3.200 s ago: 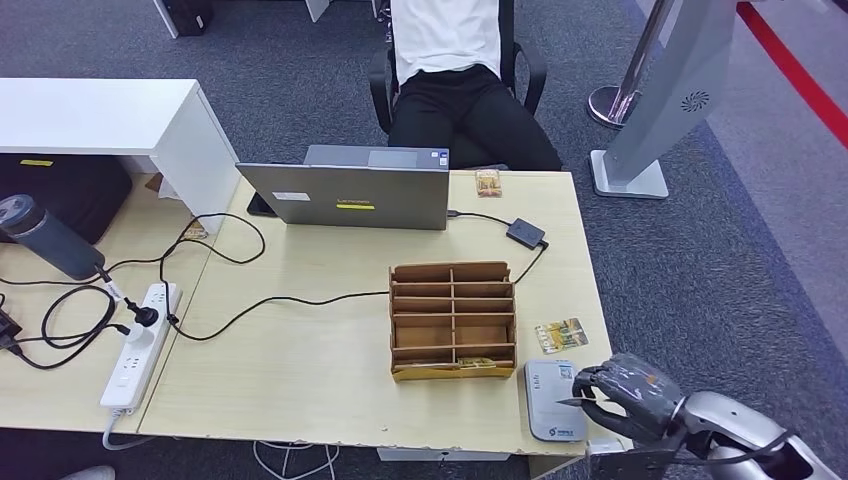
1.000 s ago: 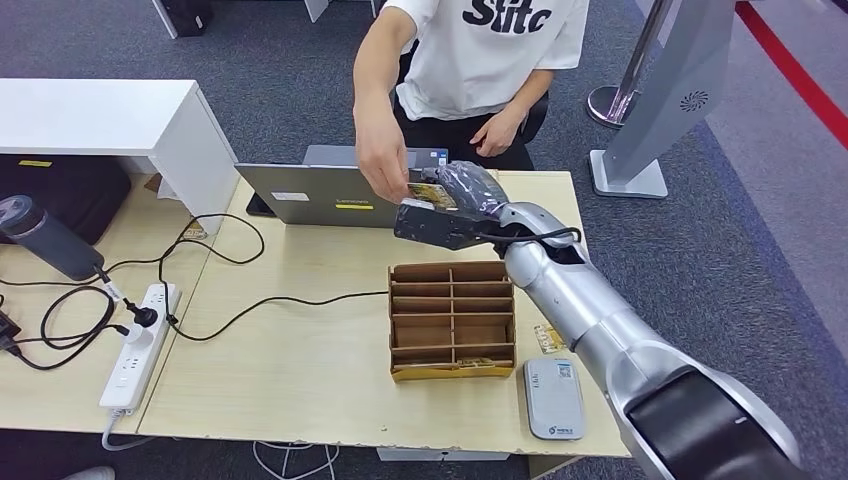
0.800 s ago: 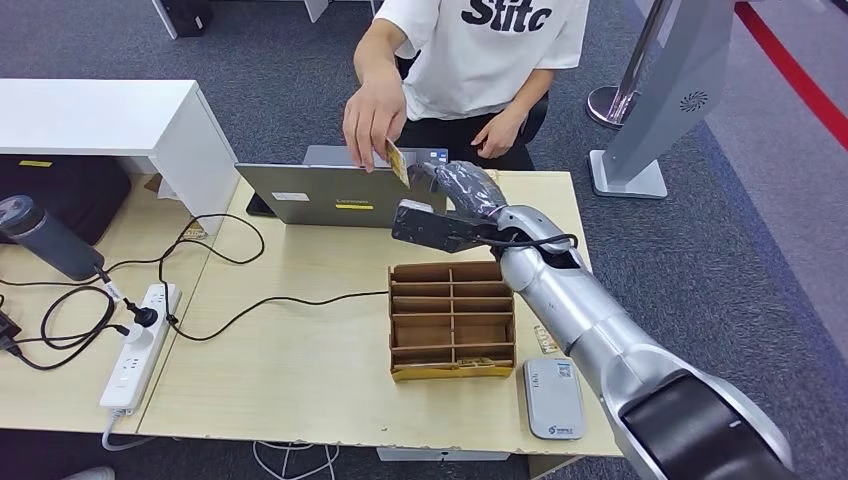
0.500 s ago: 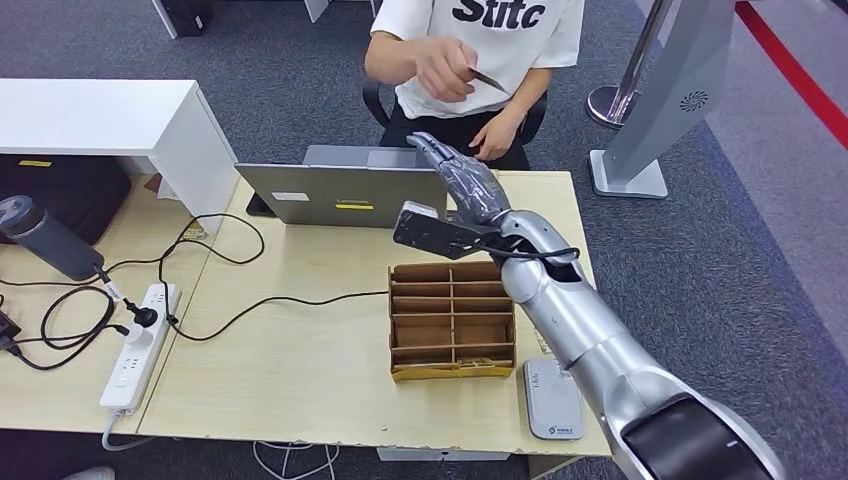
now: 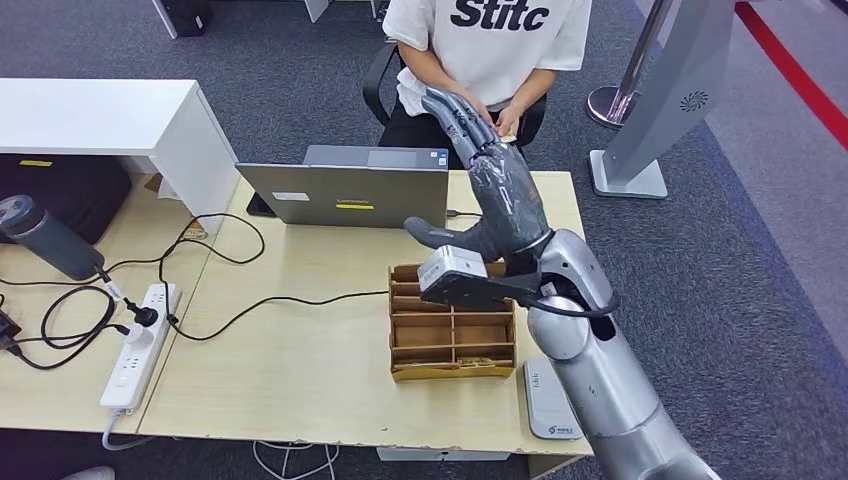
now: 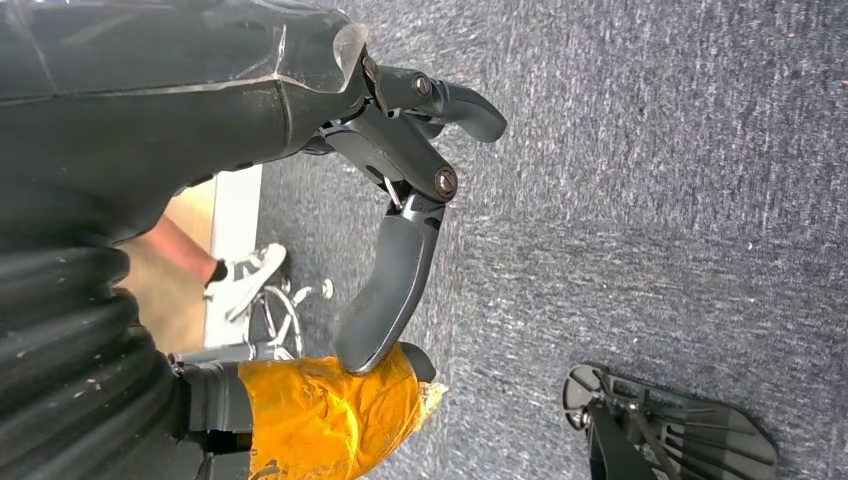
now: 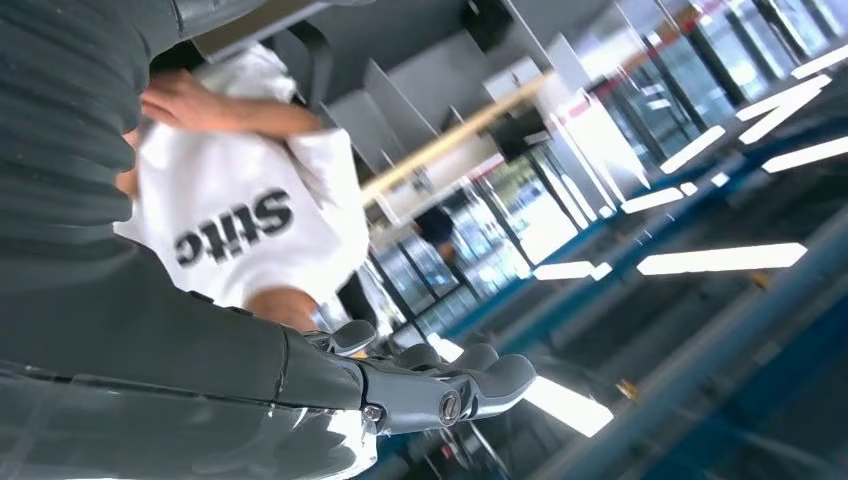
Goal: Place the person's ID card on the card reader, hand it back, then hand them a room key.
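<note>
Reaching up over the far side of the desk point(image 5: 300, 290), the right hand point(image 5: 495, 185) is raised with its fingers point(image 5: 455, 110) stretched out and close together, holding nothing, pointing toward the seated person point(image 5: 490, 40) in the white shirt. In the right wrist view the same fingers point(image 7: 470, 385) are extended with nothing in them. The left hand point(image 6: 400, 200) hangs over grey carpet, fingers loosely curled around nothing.

Taking the wooden slotted organizer point(image 5: 452, 325) as the landmark: the grey card reader point(image 5: 552, 400) lies just beside its near right corner, partly behind the silver forearm. The laptop point(image 5: 350, 190) stands beyond the organizer on the far left. A power strip point(image 5: 135, 345) lies well to its left. I cannot make out the ID card; the person's hands point(image 5: 505, 120) are near their lap behind the robot's fingers, and whether they hold it I cannot tell.
</note>
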{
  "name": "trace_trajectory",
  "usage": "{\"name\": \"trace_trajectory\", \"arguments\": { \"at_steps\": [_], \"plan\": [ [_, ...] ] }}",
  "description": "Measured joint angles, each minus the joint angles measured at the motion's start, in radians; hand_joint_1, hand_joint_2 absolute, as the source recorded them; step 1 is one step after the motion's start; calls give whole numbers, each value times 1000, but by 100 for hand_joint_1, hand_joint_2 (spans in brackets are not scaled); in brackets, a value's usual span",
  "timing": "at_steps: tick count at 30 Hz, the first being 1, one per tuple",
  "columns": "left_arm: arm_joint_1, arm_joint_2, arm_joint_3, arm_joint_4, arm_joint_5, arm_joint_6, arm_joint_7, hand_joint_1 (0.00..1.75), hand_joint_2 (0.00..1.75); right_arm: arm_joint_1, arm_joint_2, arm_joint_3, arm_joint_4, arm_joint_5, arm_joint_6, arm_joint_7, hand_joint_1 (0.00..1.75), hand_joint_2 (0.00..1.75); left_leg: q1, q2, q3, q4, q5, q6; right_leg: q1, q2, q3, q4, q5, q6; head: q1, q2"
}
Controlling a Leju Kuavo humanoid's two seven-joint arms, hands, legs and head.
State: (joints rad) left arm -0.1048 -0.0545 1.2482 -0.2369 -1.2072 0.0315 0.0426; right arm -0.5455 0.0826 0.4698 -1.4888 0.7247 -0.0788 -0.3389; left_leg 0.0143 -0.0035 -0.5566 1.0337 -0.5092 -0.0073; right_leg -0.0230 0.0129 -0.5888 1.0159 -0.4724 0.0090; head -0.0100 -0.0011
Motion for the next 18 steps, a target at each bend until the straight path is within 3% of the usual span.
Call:
{"name": "trace_trajectory", "arguments": {
  "at_steps": [3,6,12,18],
  "plan": [
    [3,-2,12,0,10,7,2,0,175,69,-32,-1,-126,67,-45,-16,0,175,0,0,0,0,0,1,0,-1,0,0,0,0,0,0],
    [4,-4,21,0,20,15,6,0,175,140,-64,0,-221,239,-156,9,0,175,0,-1,0,0,-1,1,0,-1,0,-1,-1,1,0,0],
    [4,-6,35,0,29,25,7,0,175,285,-118,7,-342,639,-378,170,0,175,0,-1,0,0,-1,2,0,-1,0,-1,-1,1,0,0],
    [4,-11,42,0,40,30,7,0,175,382,-171,10,-368,792,-458,275,0,175,0,-1,0,0,-1,2,0,-1,1,-1,-1,1,0,0]
  ]
}}
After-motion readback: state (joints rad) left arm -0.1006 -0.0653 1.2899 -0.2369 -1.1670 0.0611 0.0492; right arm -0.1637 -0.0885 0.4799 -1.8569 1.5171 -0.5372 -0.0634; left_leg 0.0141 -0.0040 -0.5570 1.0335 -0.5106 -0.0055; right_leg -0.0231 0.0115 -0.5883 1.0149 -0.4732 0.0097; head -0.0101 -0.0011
